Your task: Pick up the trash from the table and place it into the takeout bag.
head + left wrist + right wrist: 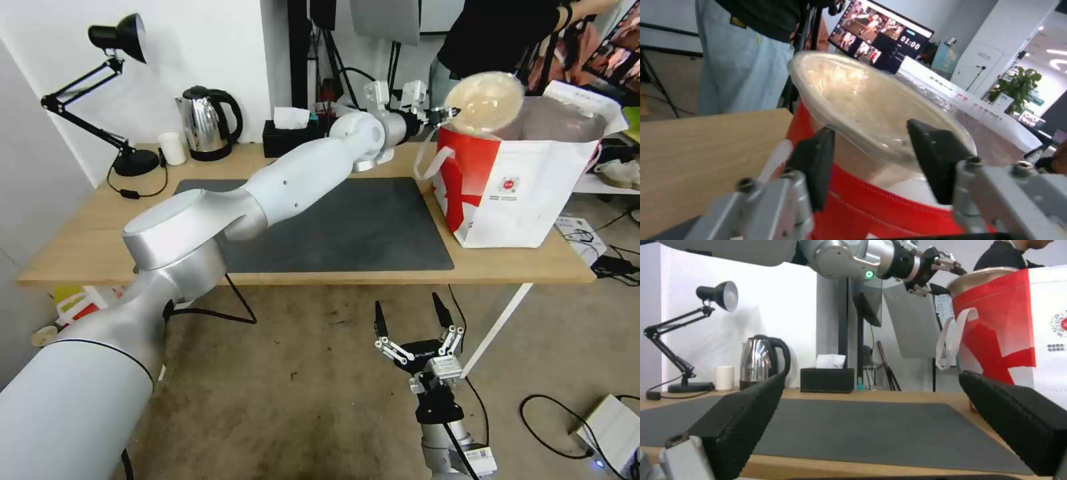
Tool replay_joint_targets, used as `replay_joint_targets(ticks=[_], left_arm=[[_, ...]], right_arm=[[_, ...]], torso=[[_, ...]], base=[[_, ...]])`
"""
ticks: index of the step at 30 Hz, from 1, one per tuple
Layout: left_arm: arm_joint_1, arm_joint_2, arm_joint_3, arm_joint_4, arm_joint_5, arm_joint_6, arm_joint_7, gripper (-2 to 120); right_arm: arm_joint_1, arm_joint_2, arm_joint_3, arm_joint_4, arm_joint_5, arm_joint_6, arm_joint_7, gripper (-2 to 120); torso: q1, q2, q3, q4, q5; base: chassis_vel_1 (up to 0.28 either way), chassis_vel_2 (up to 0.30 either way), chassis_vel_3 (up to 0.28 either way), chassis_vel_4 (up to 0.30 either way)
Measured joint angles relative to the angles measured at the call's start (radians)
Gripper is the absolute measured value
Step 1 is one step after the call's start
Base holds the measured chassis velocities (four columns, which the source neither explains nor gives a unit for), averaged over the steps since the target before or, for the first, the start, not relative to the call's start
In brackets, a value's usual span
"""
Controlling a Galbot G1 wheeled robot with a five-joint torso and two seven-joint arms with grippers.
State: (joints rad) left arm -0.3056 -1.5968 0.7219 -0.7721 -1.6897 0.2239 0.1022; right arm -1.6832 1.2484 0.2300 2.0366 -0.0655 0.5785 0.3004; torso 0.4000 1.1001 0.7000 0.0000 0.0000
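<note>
The round clear-lidded beige container (pixel 483 100) hangs tilted over the near rim of the takeout bag (pixel 527 193), which stands open at the right end of the table (pixel 87 247). My left gripper (pixel 445 115) is stretched across the dark mat (pixel 360 227) and is opening at the container's rim. In the left wrist view the gripper (pixel 869 143) has one finger under the container (pixel 853 103) and the other on its lid, above the bag's red edge (pixel 871 206). My right gripper (pixel 407 300) hangs open below the table's front edge.
A black desk lamp (pixel 113 40), a small white cup (pixel 173 148), a steel kettle (pixel 207 123) and a black tissue box (pixel 288 133) line the back of the table. A person stands behind the bag. Cables and a white box (pixel 610 427) lie on the floor at the right.
</note>
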Motion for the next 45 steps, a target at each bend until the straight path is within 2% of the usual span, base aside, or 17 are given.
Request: replay_joint_targets(ticks=[2, 4, 7, 9, 13, 24, 36, 45], left_arm=[[-0.003, 0.000, 0.004, 0.000, 0.000, 0.000, -0.001, 59], [-0.004, 0.000, 0.006, 0.000, 0.000, -0.001, -0.003, 63], [-0.011, 0.000, 0.015, 0.000, 0.000, -0.001, -0.007, 77], [-0.014, 0.000, 0.017, 0.000, 0.000, -0.001, -0.007, 81], [-0.022, 0.001, 0.028, -0.001, 0.001, -0.003, -0.018, 97], [-0.029, 0.001, 0.052, -0.014, 0.011, -0.007, -0.035, 100], [-0.069, 0.000, 0.124, -0.043, 0.009, 0.011, 0.013, 100], [-0.081, 0.001, 0.127, -0.061, 0.007, 0.006, 0.017, 100]], right_arm=[[0.000, 0.000, 0.000, 0.000, 0.000, 0.000, 0.000, 100], [0.000, 0.000, 0.000, 0.000, 0.000, 0.000, 0.000, 100], [0.000, 0.000, 0.000, 0.000, 0.000, 0.000, 0.000, 100], [0.000, 0.000, 0.000, 0.000, 0.000, 0.000, 0.000, 100], [0.000, 0.000, 0.000, 0.000, 0.000, 0.000, 0.000, 100], [0.000, 0.000, 0.000, 0.000, 0.000, 0.000, 0.000, 100], [0.000, 0.000, 0.000, 0.000, 0.000, 0.000, 0.000, 100], [0.000, 0.000, 0.000, 0.000, 0.000, 0.000, 0.000, 100]], torso=[[0.000, 0.000, 0.000, 0.0000, 0.0000], [0.000, 0.000, 0.000, 0.0000, 0.0000], [0.000, 0.000, 0.000, 0.0000, 0.0000], [0.000, 0.000, 0.000, 0.0000, 0.0000], [0.000, 0.000, 0.000, 0.0000, 0.0000], [0.000, 0.000, 0.000, 0.0000, 0.0000], [0.000, 0.000, 0.000, -0.0001, 0.0000], [0.000, 0.000, 0.000, 0.0000, 0.0000]], base=[[0.000, 0.000, 0.000, 0.000], [0.000, 0.000, 0.000, 0.000], [0.000, 0.000, 0.000, 0.000], [0.000, 0.000, 0.000, 0.000], [0.000, 0.000, 0.000, 0.000], [0.000, 0.000, 0.000, 0.000], [0.000, 0.000, 0.000, 0.000], [0.000, 0.000, 0.000, 0.000]])
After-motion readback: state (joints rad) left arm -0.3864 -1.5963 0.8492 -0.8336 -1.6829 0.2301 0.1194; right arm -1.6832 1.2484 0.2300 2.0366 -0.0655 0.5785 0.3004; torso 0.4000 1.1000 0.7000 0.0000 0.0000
